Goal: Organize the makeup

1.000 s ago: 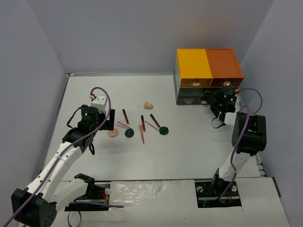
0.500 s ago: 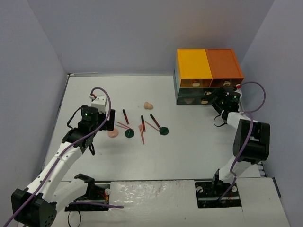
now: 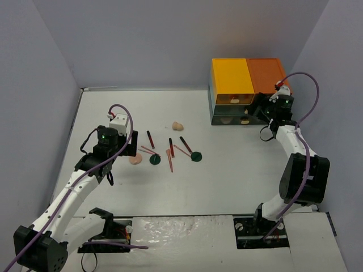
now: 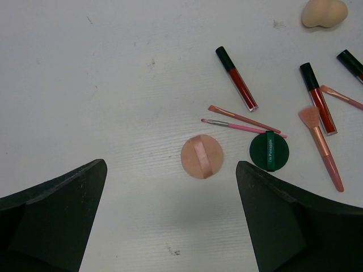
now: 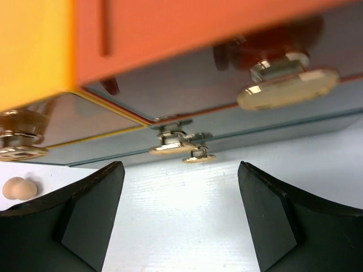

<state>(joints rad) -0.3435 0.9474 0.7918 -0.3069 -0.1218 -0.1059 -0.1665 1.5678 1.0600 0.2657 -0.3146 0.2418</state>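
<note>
Nearest to the near edge of the table [image 3: 227, 181], the left gripper [image 4: 171, 169] hangs over the makeup with its fingers spread wide and nothing between them. Under it lies the round peach pad [image 4: 201, 157]. The green disc [image 4: 269, 151] is just beside the pad, and a thin pink brush [image 4: 238, 126] touches the disc's rim. Farther on are the red tubes [image 4: 236, 77], a wider brush [image 4: 320, 141] and the beige sponge [image 4: 324, 12]. All of it lies loose in the middle of the table, somewhat toward the left edge and well apart from the drawer unit [image 3: 249, 90] at the far right corner.

There the right gripper [image 5: 180, 170] faces the drawer fronts, its fingers apart and holding nothing. A small metal knob [image 5: 177, 148] stands nearly centred between them, but not yet inside.

I judge that the step in hand is to open a drawer; all the fronts look closed. To do it well, the right gripper should move forward until the knob's stem is between the fingers, close behind the flat head, and then pull straight toward the near edge without lifting. A pull at an angle may drag the whole unit or slip off the knob. The pad is flat, so the left gripper should come down straight over its rim, clear of the thin brush.
</note>
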